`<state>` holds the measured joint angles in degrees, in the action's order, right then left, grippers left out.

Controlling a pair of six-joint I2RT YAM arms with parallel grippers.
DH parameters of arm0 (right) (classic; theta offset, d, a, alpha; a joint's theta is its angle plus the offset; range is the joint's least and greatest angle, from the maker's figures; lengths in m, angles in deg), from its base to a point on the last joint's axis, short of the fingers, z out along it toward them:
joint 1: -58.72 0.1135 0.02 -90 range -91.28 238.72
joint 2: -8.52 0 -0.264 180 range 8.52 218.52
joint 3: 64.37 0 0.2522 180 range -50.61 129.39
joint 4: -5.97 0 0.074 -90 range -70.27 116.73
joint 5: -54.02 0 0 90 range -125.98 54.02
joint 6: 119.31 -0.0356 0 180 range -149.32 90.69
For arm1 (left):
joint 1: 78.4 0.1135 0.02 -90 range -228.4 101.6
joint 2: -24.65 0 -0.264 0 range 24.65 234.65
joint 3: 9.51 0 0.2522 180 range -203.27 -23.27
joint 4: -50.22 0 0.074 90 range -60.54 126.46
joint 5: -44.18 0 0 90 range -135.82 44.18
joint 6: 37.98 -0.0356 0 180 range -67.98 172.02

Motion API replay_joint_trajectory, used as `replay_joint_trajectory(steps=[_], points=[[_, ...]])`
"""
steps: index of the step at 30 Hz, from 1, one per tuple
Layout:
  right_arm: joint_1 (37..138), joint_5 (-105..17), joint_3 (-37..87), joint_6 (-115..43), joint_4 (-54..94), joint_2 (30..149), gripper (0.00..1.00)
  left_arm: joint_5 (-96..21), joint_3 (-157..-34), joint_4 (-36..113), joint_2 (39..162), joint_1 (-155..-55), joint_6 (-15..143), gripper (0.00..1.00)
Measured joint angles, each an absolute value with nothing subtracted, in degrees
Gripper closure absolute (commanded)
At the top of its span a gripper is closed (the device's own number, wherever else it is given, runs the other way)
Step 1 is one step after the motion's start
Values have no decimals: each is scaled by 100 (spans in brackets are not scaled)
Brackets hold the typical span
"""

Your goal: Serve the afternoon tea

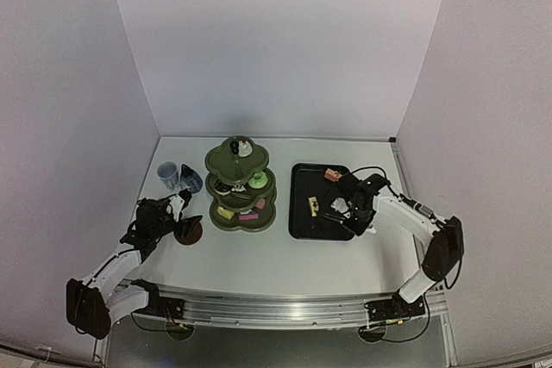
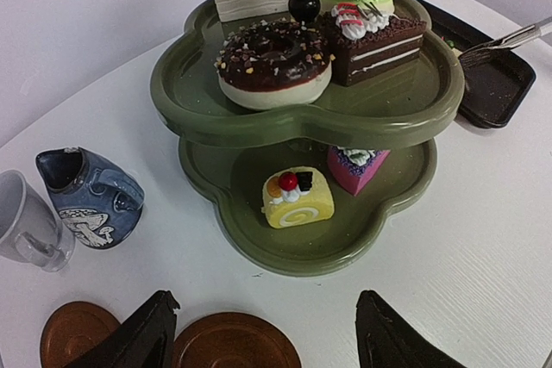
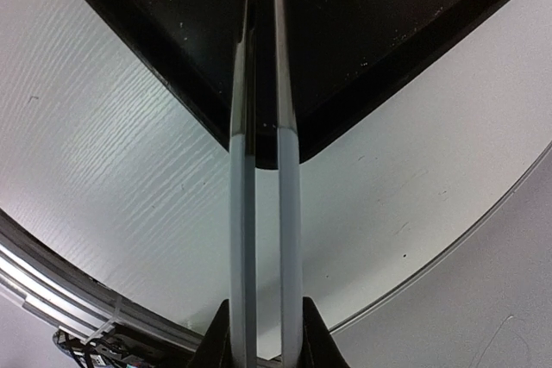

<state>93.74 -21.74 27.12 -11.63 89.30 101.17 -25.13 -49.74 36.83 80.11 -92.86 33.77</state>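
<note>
The olive-green three-tier stand [image 1: 241, 184] holds several cakes. In the left wrist view [image 2: 302, 101] a chocolate donut [image 2: 272, 62] and a brown layer cake [image 2: 376, 37] sit on its middle tier; a yellow roll [image 2: 296, 197] and a pink cake [image 2: 356, 166] sit below. The dark-blue pot [image 2: 90, 196] and pale cup [image 2: 24, 223] stand left of it. Two brown saucers [image 2: 231, 344] [image 2: 72, 332] lie near my left gripper [image 2: 263, 338], which is open with one saucer between its fingers. My right gripper [image 3: 263, 333] is shut on the white tongs [image 3: 288, 213] over the tray's corner.
The black tray [image 1: 304, 204] lies right of the stand with a yellow cake [image 1: 313, 205] and an orange-brown cake [image 1: 333, 175] on it. White walls close in the table on three sides. A metal rail runs along the near edge.
</note>
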Motion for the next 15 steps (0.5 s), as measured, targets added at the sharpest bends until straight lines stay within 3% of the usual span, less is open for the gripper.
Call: replay_joint_trajectory(steps=[8, 15], points=[[9374, -2380, 2942, -1914, 8787, 10418, 100, -2536, -4970, 3702, 7968, -9286, 3376, 29], [9374, -3370, 2942, -3280, 8849, 10429, 95, -2554, -4898, 3769, 7928, -9285, 3378, 29]])
